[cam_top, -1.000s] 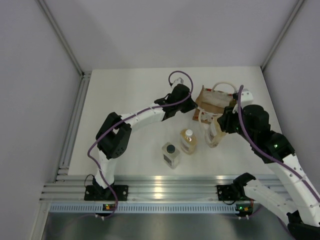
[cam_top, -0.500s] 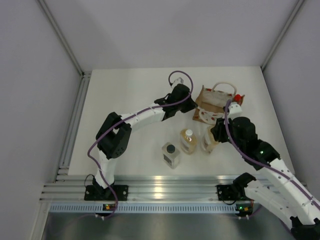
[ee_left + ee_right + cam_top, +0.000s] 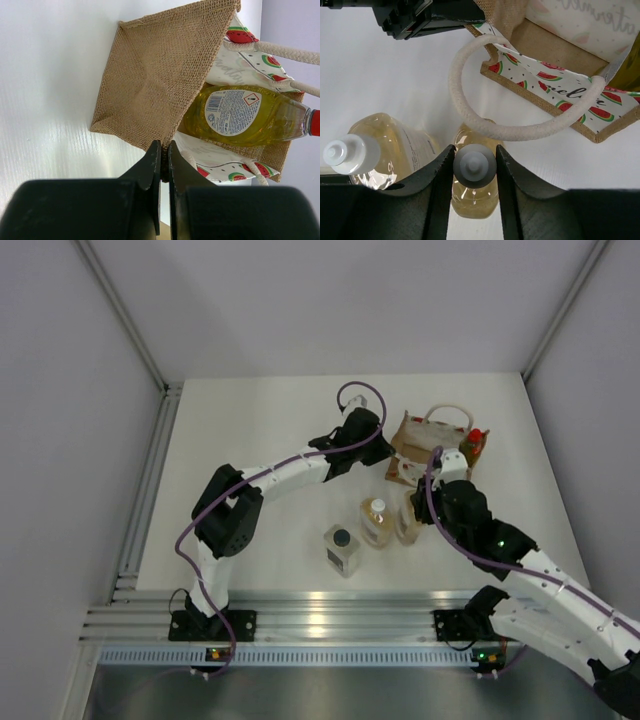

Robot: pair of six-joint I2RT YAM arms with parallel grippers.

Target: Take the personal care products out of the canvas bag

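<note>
- At the far side of the bench (image 3: pixel 250 420), the left end effector (image 3: pixel 161 162) pinches the edge of the canvas bag (image 3: pixel 150 85), fingers almost closed.
- Yellow bottle (image 3: pixel 245 116) stands in the bag.
- Right end effector (image 3: pixel 474 161) opens around the cap of an amber bottle (image 3: pixel 472 200), just beside the other amber bottle (image 3: pixel 395 150).

The yellow bottle (image 3: pixel 240 115) has its red cap cut off at 3 o'clock in the left wrist view. From above, the right arm (image 3: pixel 480 537) hides part of 1 amber bottle (image 3: pixel 406 525).

Upright canvas bag (image 3: pixel 418 440), yellow bottle (image 3: pixel 473 447) inside; clear bottle (image 3: pixel 341 549), amber bottles (image 3: pixel 376 523) upright nearby.
</note>
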